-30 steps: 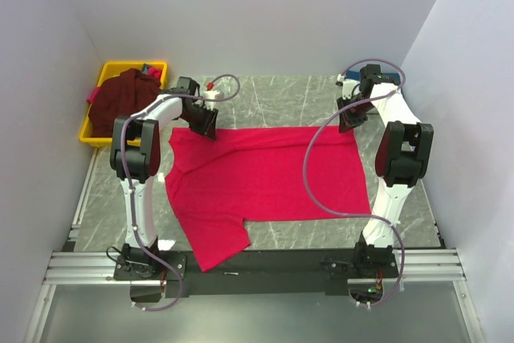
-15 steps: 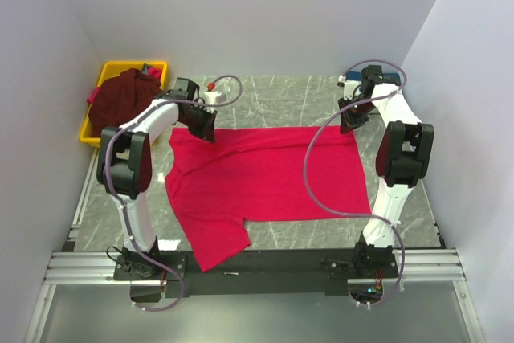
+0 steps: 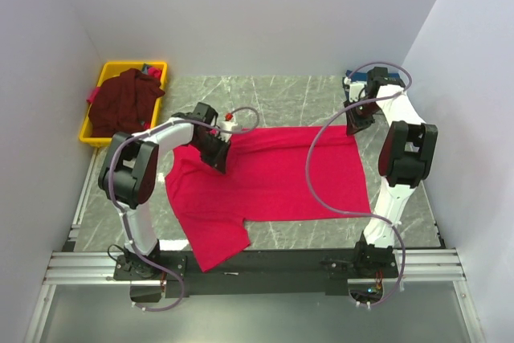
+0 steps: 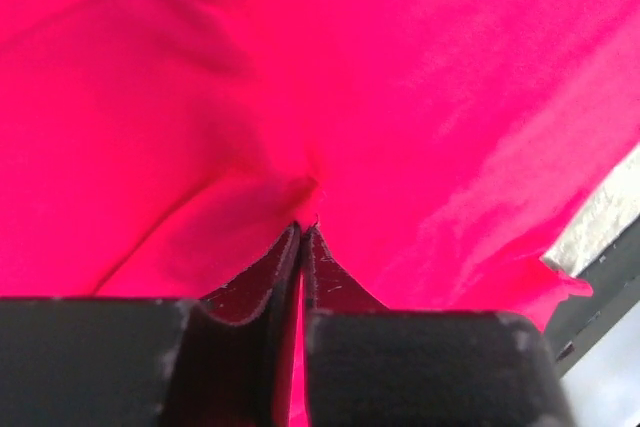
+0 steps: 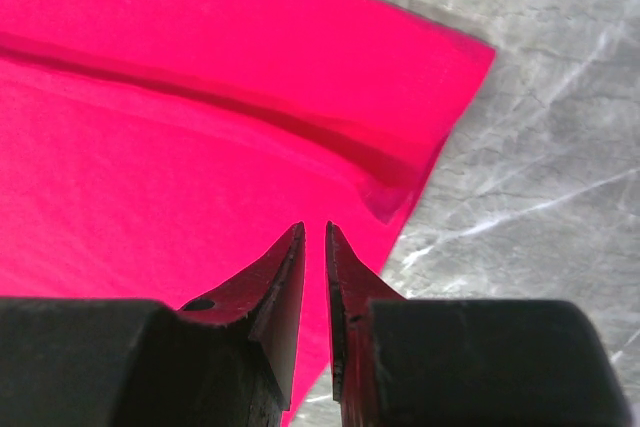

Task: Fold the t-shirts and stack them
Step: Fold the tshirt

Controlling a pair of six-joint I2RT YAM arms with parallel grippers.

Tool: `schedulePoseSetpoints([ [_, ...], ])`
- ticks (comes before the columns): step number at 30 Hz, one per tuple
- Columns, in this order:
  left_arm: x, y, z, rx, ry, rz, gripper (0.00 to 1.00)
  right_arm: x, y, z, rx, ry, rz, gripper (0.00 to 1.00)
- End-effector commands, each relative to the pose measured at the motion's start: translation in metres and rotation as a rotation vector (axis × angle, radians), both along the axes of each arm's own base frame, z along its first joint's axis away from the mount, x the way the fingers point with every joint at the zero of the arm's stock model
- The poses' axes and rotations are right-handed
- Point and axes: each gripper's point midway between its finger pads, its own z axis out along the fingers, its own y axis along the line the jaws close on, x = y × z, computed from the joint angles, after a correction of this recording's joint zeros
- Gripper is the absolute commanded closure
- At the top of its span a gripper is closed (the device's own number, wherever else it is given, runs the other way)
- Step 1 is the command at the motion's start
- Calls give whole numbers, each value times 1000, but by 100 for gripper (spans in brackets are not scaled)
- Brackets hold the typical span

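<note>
The crimson-red t-shirt (image 3: 273, 178) lies spread on the marble table (image 3: 281, 94), one sleeve hanging over the near edge. My left gripper (image 3: 218, 154) is shut on its far left shoulder part, with cloth (image 4: 420, 97) bunched at the fingertips (image 4: 302, 227) and lifted over the shirt body. My right gripper (image 3: 354, 124) hovers over the far right corner of the red shirt (image 5: 150, 147), its jaws (image 5: 315, 229) a narrow gap apart with nothing between them. A low fold runs along that hem. The dark maroon t-shirt (image 3: 120, 102) lies heaped in the bin.
A yellow bin (image 3: 128, 64) stands at the far left on the table, with a bit of blue cloth (image 3: 147, 67) at its back. White walls close in on the left, back and right. Grey cables loop from both arms over the shirt.
My left gripper has shut on the red shirt's far left edge and moved nearer and to the right, dragging that edge over the shirt. The right arm has hardly moved.
</note>
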Motion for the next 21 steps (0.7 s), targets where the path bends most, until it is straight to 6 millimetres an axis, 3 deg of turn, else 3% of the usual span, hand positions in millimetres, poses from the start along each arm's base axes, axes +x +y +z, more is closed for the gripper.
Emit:
schedulePoseSetpoints([
  [1, -10, -18, 32, -73, -43, -38, 81, 2, -8, 13, -27, -42, 3, 78],
  [4, -18, -24, 49, -122, -40, -65, 67, 3, -8, 10, -21, -36, 1, 78],
  [8, -13, -23, 76, -143, -95, -63, 58, 9, -7, 9, -13, -39, -4, 78],
  [11, -4, -2, 81, -121, -101, -16, 48, 13, -7, 8, -17, -39, -7, 76],
  [13, 6, 22, 76, -97, -95, 32, 44, 17, -9, 6, -22, -43, -10, 73],
  [18, 39, 83, 65, -28, -103, 193, 44, 13, -6, -6, -31, -2, 10, 72],
  [21, 46, 102, 57, 23, -127, 219, 45, 6, 5, -7, -14, 7, 31, 72],
])
